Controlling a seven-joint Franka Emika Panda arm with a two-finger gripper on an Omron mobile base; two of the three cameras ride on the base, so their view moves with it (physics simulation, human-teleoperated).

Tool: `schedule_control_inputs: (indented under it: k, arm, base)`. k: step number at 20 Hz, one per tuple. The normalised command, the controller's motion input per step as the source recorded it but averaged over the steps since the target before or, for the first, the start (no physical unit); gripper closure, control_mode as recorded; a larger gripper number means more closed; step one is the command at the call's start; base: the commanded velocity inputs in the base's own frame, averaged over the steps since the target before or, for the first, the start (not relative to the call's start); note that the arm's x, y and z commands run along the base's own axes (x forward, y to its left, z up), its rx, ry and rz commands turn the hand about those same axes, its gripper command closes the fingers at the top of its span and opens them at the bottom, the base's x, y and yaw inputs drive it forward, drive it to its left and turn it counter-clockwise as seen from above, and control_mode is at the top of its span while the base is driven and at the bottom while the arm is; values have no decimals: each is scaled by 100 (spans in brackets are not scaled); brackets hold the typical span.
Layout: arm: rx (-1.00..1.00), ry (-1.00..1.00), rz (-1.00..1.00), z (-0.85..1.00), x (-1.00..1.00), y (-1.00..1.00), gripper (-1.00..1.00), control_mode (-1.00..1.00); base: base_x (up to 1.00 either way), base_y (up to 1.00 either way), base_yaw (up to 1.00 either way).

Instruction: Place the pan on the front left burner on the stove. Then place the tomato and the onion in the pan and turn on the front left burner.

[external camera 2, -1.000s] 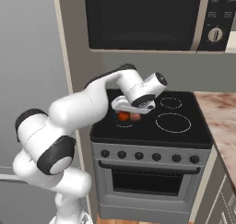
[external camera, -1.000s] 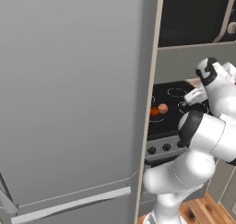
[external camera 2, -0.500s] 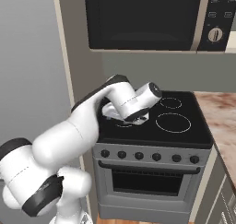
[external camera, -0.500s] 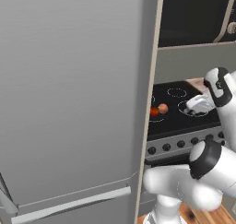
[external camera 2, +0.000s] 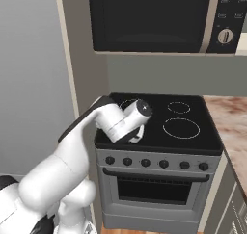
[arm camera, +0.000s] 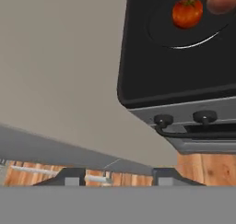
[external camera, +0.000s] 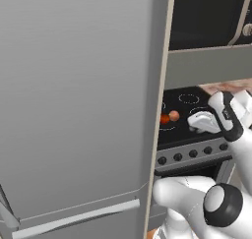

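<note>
the stove (external camera 2: 193,144) fills the centre right of the right base view. the pan (arm camera: 184,27) sits on the front left burner (arm camera: 196,42), upper right of the hand view, holding the tomato (arm camera: 187,12) and onion (external camera: 173,116), so heating remains. the pincer (arm camera: 119,176) holds nothing, jaws partly apart, probably for a knob (arm camera: 162,121).
</note>
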Motion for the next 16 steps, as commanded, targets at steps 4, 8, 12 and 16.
schedule_control_inputs:
  k: [4, 8, 12, 16]
  arm:
    - [6, 14, -11, -17, 41, -21, 100, -100]
    - [12, 22, -10, -19, 41, -20, 100, -100]
    - [15, 25, -8, -26, 21, -11, 100, -100]
    - [12, 16, -4, -32, 0, 0, 100, -100]
  base:
    - [0, 0, 0]
    - [0, 0, 0]
    - [0, 0, 0]
    - [0, 0, 0]
